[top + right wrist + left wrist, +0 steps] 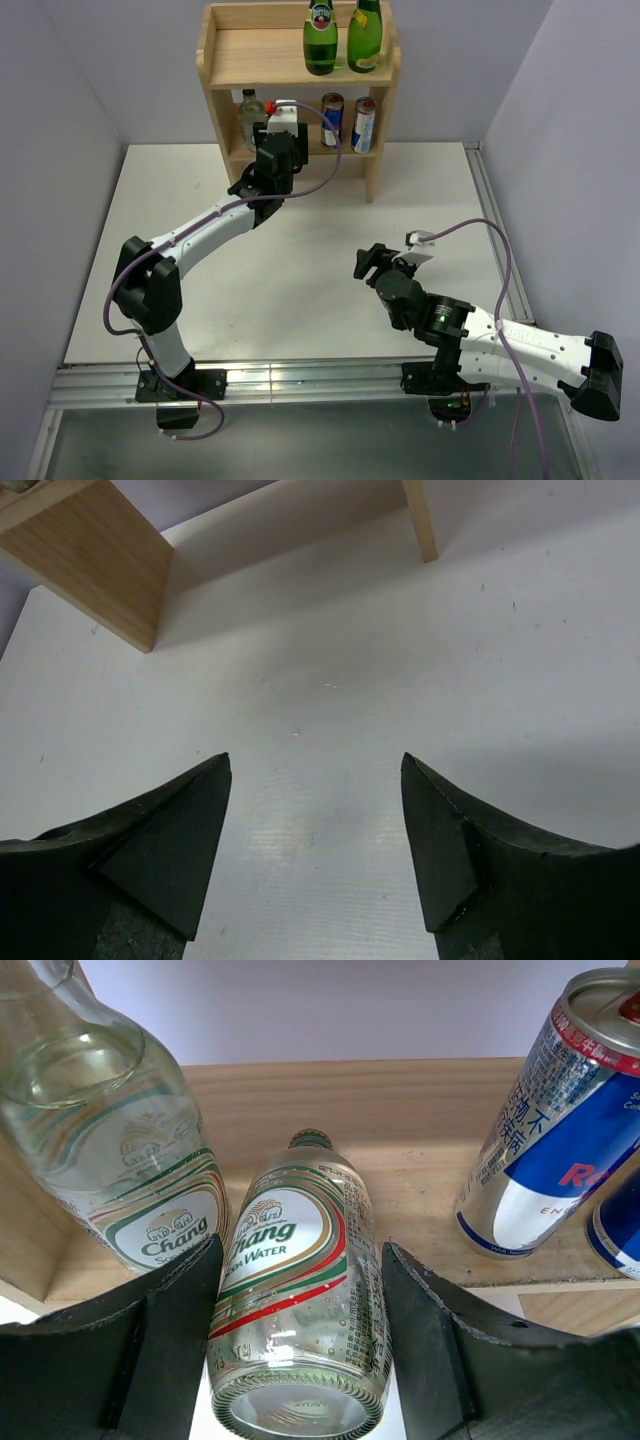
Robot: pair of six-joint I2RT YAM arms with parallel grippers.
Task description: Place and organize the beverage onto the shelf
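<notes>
Left hand (302, 1255) pinches a Chang soda water bottle (292, 1345) at the shelf (420, 1150), middle tier; right hand (315, 765) hovers spread over the worktop (330, 630).

Labels read "Chang" on the left bottle (110, 1150) and "Chang Soda Water" on the middle bottle (300, 1290).

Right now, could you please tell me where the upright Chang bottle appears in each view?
Top external: Chang bottle on the middle tier of the shelf, at its left end.
Left wrist: upper left, left of the other Chang bottle.
Right wrist: not in it.
Shared landmark: the shelf, visible in all three views.
</notes>
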